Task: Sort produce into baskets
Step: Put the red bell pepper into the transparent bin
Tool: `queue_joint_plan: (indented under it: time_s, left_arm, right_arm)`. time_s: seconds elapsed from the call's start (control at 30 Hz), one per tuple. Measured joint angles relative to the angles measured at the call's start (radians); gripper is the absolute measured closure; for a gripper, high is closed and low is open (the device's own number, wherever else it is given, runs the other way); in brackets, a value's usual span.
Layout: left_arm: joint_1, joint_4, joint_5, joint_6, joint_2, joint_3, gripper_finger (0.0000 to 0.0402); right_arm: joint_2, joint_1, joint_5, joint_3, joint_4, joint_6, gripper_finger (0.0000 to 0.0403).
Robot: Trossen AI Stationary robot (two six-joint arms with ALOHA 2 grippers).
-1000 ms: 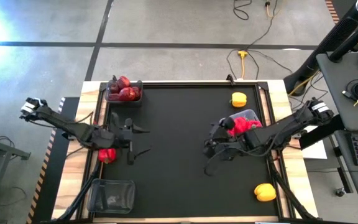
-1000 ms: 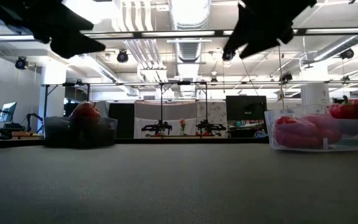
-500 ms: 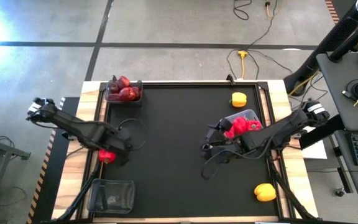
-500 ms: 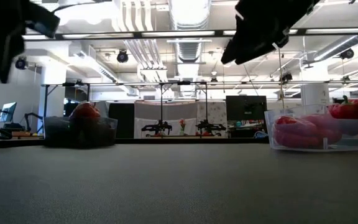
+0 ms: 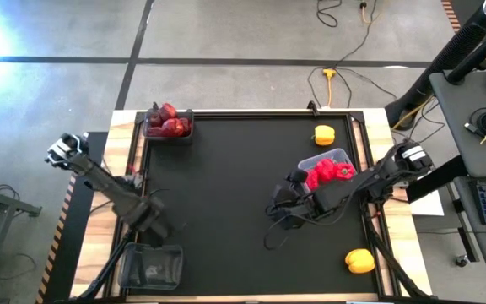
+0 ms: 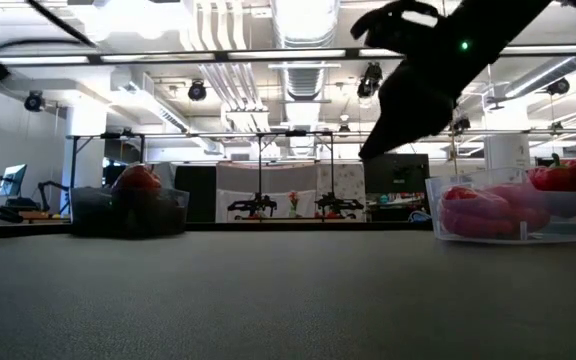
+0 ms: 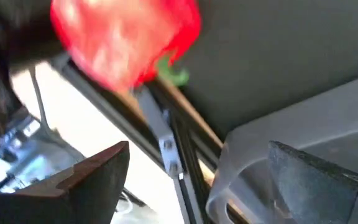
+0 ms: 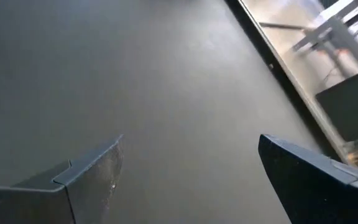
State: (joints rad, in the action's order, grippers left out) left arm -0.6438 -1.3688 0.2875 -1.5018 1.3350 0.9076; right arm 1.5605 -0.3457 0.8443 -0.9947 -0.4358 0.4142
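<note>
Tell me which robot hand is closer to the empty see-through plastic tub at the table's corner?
The left one. The left gripper hangs right beside the empty see-through plastic tub, open, with a red bell pepper nearby. The right gripper, also open, is far across the black mat.

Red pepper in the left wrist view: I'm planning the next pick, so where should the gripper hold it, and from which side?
Probably grip the red pepper across its broad body, from above, with the open left gripper. It lies on its side, its green stem sticking out sideways and too thin to hold.
</note>
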Motion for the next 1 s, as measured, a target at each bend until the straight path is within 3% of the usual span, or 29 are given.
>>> queue_joint_plan:
  time_s: [0.1, 0.33, 0.43, 0.63, 0.87, 1.0]
  left_arm:
    - [-0.121, 0.009, -0.037, -0.247, -0.013, 0.002, 0.0043]
    - [-0.384, -0.052, -0.256, -0.820, -0.034, -0.007, 0.0043]
    - [-0.409, -0.061, -0.253, -0.853, -0.009, -0.028, 0.0043]
    - [-0.347, -0.046, -0.329, -0.832, 0.045, -0.089, 0.0043]
    - [-0.309, 0.031, -0.361, -0.825, -0.001, -0.190, 0.0043]
    - [-0.298, 0.022, -0.377, -0.826, 0.003, -0.179, 0.0043]
  right_arm:
    - [0.020, 0.001, 0.049, 0.000, 0.000, -0.033, 0.0042]
    - [0.023, 0.001, 0.092, 0.000, -0.007, -0.058, 0.0042]
    - [0.007, 0.001, 0.091, 0.001, -0.007, -0.075, 0.0042]
    - [-0.029, 0.001, 0.059, -0.001, -0.001, -0.078, 0.0042]
    - [-0.038, 0.001, 0.029, -0.035, 0.000, -0.067, 0.0042]
    - [-0.038, 0.001, 0.004, -0.060, 0.000, -0.067, 0.0042]
